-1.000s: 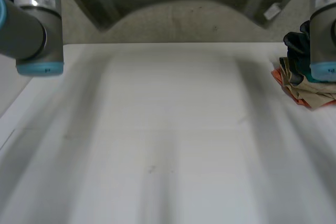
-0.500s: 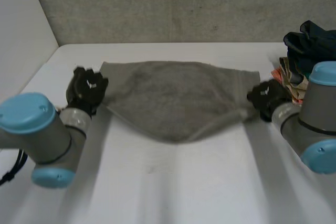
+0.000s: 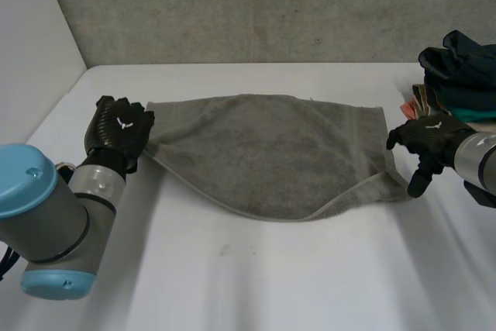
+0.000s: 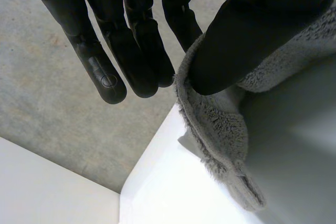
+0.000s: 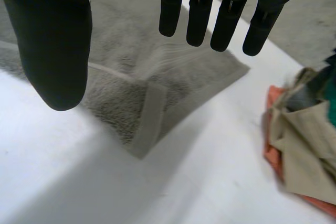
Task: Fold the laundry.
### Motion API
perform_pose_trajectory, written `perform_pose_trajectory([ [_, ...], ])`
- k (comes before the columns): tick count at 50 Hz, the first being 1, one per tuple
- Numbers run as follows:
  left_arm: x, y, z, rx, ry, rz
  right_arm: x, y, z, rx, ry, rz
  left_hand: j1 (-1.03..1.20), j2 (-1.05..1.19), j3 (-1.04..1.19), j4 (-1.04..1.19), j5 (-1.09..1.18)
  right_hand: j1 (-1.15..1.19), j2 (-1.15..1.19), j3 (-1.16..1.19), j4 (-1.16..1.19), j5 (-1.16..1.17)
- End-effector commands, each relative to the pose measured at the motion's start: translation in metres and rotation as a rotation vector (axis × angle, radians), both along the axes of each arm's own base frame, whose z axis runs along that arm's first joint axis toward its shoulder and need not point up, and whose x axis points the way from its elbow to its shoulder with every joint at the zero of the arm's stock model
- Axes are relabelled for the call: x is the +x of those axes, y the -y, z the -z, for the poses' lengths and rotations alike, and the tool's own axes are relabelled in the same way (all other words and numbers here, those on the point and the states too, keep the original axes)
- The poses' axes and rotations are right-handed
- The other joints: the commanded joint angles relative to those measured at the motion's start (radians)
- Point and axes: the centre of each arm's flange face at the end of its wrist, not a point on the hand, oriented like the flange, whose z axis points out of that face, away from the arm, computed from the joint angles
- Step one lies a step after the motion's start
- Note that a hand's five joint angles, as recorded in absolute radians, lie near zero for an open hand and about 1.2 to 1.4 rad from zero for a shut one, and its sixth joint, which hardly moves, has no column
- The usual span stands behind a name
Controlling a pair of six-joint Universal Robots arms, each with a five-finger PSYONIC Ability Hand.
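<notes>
Laundry lies mid-table: we see a grey terry-cloth towel (image 3: 271, 153) spread flat on the white table (image 3: 256, 284), its far edge fairly straight and its near edge sagging in a curve toward us. The black left hand (image 3: 118, 133) sits at the towel's left corner. In the left wrist view its fingers (image 4: 131, 51) are straight and close together, while the thumb lies against the fluffy edge (the hand is nearly closed and holds the corner). The black right hand (image 3: 430, 141) hangs just beside the towel's right edge. In the right wrist view its fingers (image 5: 199, 14) are straight and spread, the thumb stands well apart, and nothing is held. Under that palm the towel's corner lies on the table with a narrow hem strip turned up. A pile of dark, teal, beige and orange clothes (image 3: 457, 67) sits at the table's far right corner, near the right hand.
</notes>
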Motion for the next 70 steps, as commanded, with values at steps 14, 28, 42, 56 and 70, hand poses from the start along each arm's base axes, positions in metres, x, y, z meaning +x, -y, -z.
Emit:
perform_pose_trajectory([
  [14, 0.002, 0.01, -0.003, -0.015, -0.002, -0.015, 0.009, 0.049, 0.065, 0.074, -0.089, 0.019, 0.244, 0.195, 0.2, 0.193, 0.221, 0.45, 0.462, 0.465, 0.474, 0.496],
  [28, 0.014, -0.019, -0.01, 0.099, 0.043, -0.018, 0.013, -0.007, 0.02, 0.06, -0.084, -0.08, 0.244, 0.195, 0.2, 0.193, 0.221, 0.953, 0.964, 0.967, 0.977, 0.999],
  [42, 0.053, -0.095, -0.006, 0.448, 0.284, -0.014, -0.055, -0.063, 0.026, 0.146, -0.566, -0.268, 0.244, 0.195, 0.2, 0.193, 0.221, 0.953, 0.964, 0.967, 0.977, 0.999],
  [56, 0.026, -0.073, 0.0, 0.429, 0.352, 0.128, -0.038, -0.027, 0.028, -0.064, -0.374, -0.144, 0.244, 0.195, 0.2, 0.193, 0.221, 0.953, 0.964, 0.967, 0.977, 0.999],
  [70, -0.03, 0.062, 0.038, 0.055, 0.267, 0.046, -0.022, 0.046, 0.057, -0.357, -0.354, 0.052, 0.244, 0.195, 0.2, 0.193, 0.221, 0.953, 0.964, 0.967, 0.977, 0.999],
])
